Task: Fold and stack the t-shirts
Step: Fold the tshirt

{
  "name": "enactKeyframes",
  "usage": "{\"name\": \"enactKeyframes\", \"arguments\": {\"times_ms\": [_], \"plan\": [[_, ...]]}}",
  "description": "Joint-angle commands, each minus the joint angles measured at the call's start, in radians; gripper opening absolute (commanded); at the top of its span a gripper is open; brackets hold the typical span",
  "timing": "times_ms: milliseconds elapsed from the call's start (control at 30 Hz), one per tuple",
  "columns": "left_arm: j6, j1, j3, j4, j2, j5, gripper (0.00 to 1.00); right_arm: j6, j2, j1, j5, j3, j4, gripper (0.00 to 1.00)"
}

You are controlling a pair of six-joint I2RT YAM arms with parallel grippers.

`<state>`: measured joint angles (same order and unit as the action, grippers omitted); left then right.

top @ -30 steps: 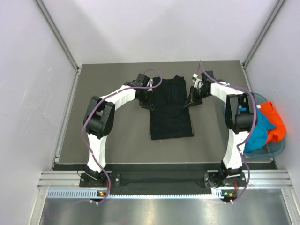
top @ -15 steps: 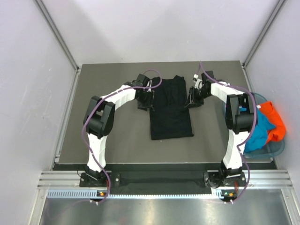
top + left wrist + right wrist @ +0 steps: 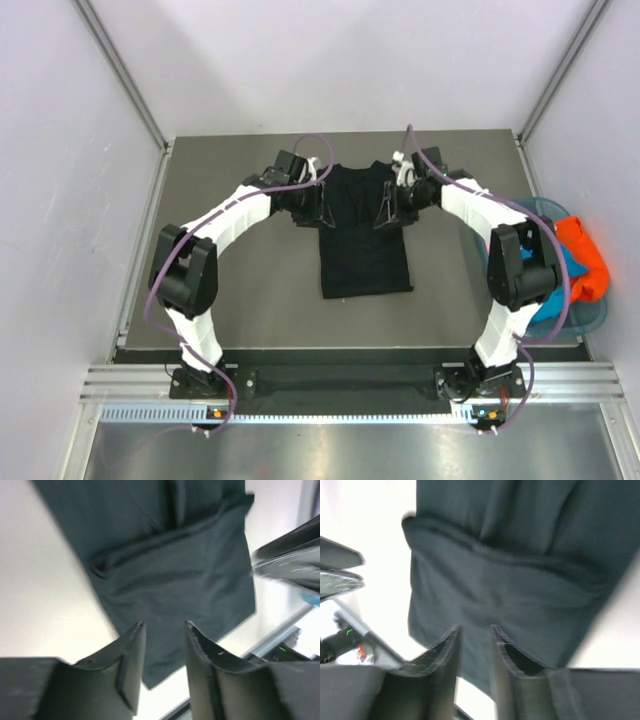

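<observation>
A black t-shirt (image 3: pixel 365 255) lies on the dark table as a narrow upright rectangle with its sides folded in. My left gripper (image 3: pixel 318 210) hovers at its upper left edge and my right gripper (image 3: pixel 385 212) at its upper right edge. In the left wrist view the left gripper (image 3: pixel 162 625) is open and empty, with the black cloth (image 3: pixel 175 570) below it. In the right wrist view the right gripper (image 3: pixel 474 627) is open by a narrower gap and empty, above the cloth (image 3: pixel 520 580). An orange shirt (image 3: pixel 585 255) and a teal shirt (image 3: pixel 558 280) lie in the basket.
A translucent blue-green basket (image 3: pixel 590 318) sits at the table's right edge beside the right arm. Grey walls with metal posts enclose the table on the left, back and right. The right arm shows at the right edge of the left wrist view (image 3: pixel 295 560).
Both grippers have risen over the shirt's upper corners. The left arm's elbow has swung out to the left.
</observation>
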<state>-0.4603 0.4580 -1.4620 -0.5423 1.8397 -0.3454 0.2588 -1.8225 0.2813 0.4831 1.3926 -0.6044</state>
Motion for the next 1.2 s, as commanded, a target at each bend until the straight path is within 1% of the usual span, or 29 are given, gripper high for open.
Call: {"name": "enactKeyframes", "arguments": {"times_ms": [0,67,100,133,167,267,300,367,467,533,600,667,733,800,833,933,967,1100,1167], "plan": [[-0.12,0.022,0.075,0.125,0.023,-0.161,0.4,0.108,-0.017,0.006,0.147,-0.101,0.107,0.24],[-0.133,0.053,0.123,0.139,0.013,-0.165,0.36,0.105,0.014,0.002,0.17,-0.153,0.117,0.15],[-0.144,0.062,0.144,0.151,-0.005,-0.173,0.34,0.097,0.031,-0.004,0.181,-0.218,0.12,0.1],[-0.155,0.067,0.172,0.188,-0.017,-0.19,0.34,0.096,0.07,-0.008,0.192,-0.26,0.133,0.08],[-0.182,0.079,0.234,0.209,-0.029,-0.199,0.33,0.096,0.093,-0.025,0.212,-0.353,0.149,0.06],[-0.207,0.094,0.351,0.275,-0.062,-0.213,0.32,0.089,0.164,-0.076,0.222,-0.489,0.193,0.04],[-0.206,0.097,0.374,0.283,-0.06,-0.213,0.31,0.086,0.173,-0.108,0.226,-0.565,0.21,0.04],[-0.184,0.105,0.426,0.285,-0.053,-0.201,0.31,0.082,0.174,-0.128,0.23,-0.639,0.244,0.04],[-0.132,0.108,0.442,0.233,-0.02,-0.176,0.28,0.077,0.147,-0.134,0.244,-0.655,0.252,0.04],[-0.091,0.12,0.422,0.193,-0.055,-0.146,0.28,0.076,0.195,-0.133,0.229,-0.649,0.214,0.04],[-0.084,0.122,0.411,0.159,-0.114,-0.139,0.29,0.057,0.242,-0.131,0.195,-0.618,0.161,0.04],[-0.09,0.128,0.393,0.145,-0.138,-0.15,0.31,0.046,0.284,-0.12,0.184,-0.571,0.114,0.05],[-0.106,0.137,0.373,0.137,-0.149,-0.167,0.31,0.063,0.276,-0.088,0.21,-0.54,0.115,0.05],[-0.141,0.149,0.355,0.163,-0.132,-0.194,0.31,0.104,0.255,-0.05,0.248,-0.517,0.168,0.07],[-0.173,0.153,0.356,0.207,-0.122,-0.207,0.31,0.118,0.229,-0.047,0.261,-0.518,0.195,0.07],[-0.225,0.151,0.377,0.293,-0.065,-0.251,0.31,0.126,0.171,-0.057,0.287,-0.559,0.262,0.07],[-0.232,0.153,0.391,0.309,-0.053,-0.254,0.3,0.119,0.158,-0.077,0.291,-0.602,0.27,0.07],[-0.212,0.153,0.457,0.306,-0.025,-0.224,0.29,0.056,0.146,-0.145,0.282,-0.73,0.296,0.06],[-0.161,0.153,0.486,0.259,-0.022,-0.167,0.29,0.042,0.158,-0.187,0.273,-0.774,0.292,0.06]]}}
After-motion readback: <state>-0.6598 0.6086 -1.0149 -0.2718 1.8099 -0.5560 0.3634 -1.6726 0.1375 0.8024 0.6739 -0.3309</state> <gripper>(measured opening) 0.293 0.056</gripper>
